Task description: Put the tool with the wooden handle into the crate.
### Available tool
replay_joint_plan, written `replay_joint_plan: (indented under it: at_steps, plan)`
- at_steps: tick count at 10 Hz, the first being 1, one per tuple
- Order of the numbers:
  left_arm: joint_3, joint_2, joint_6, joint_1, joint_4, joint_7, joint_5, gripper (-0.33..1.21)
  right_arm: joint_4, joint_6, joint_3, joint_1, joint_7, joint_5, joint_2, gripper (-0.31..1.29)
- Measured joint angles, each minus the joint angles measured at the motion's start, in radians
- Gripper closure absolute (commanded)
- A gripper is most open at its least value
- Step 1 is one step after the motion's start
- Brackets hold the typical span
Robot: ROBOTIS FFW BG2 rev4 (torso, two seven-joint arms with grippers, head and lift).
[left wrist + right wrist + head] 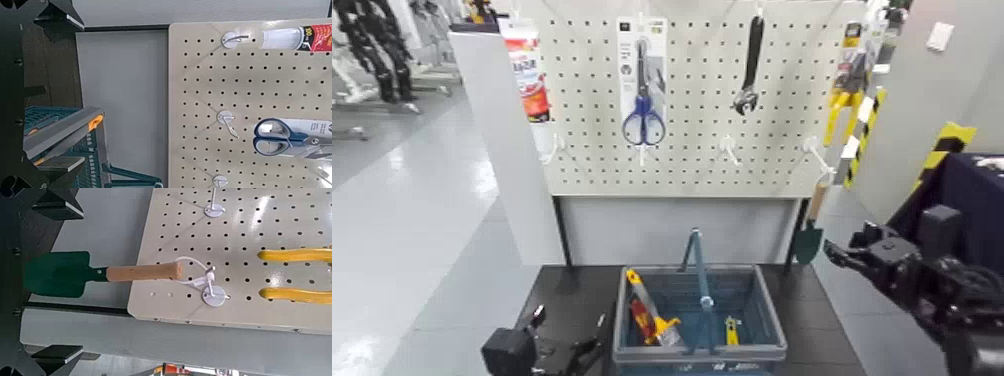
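Right wrist view puts the right gripper's fingers (48,205) as dark shapes at the left edge of the frame, spread wide apart with nothing between them, their tips in view. Framed in that gap is the tool with the wooden handle (94,272): its dark green blade lies at centre left, its tan handle runs toward the middle, and its loop hangs on a white hook (210,288) at the lower edge of the pegboard (258,227). Two yellow handles (297,274) show at the right edge, cut off by the frame, so the tool they belong to cannot be made out.

In the head view the right gripper (847,255) sits at lower right, just beside the hanging trowel (812,225) but not touching it. The left gripper (547,345) rests low at bottom left, near the crate (632,345); its fingers (66,19) appear in the left wrist view as dark shapes held apart and empty. The crate stands at bottom centre below the pegboard, its near side cut off, holding a red and yellow tool (647,315) that is hard to identify. Blue-handled scissors (643,120) and a black wrench (750,65) hang on the board above.
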Motion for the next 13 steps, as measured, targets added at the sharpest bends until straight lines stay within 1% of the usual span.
replay_joint_plan:
  at_steps: [4, 6, 7, 10, 13]
  plan:
    - [-0.006, 0.0, 0.004, -0.006, 0.001, -0.001, 0.0, 0.12, 0.232, -0.058, 0.062, -0.176, 0.062, -0.003, -0.008, 0.11]
    - [-0.013, -0.001, 0.006, -0.012, 0.004, -0.003, 0.001, 0.12, 0.34, -0.083, 0.107, -0.252, 0.087, -0.003, -0.009, 0.11]
    - [-0.017, 0.0, 0.006, -0.016, 0.006, -0.004, 0.001, 0.12, 0.377, -0.095, 0.127, -0.28, 0.089, -0.003, -0.004, 0.11]
    - [-0.025, 0.0, 0.007, -0.025, 0.011, -0.006, 0.002, 0.12, 0.443, -0.121, 0.159, -0.333, 0.089, 0.002, 0.008, 0.11]
    - [-0.031, 0.001, 0.007, -0.032, 0.013, -0.007, 0.003, 0.12, 0.482, -0.138, 0.169, -0.367, 0.093, 0.01, 0.018, 0.17]
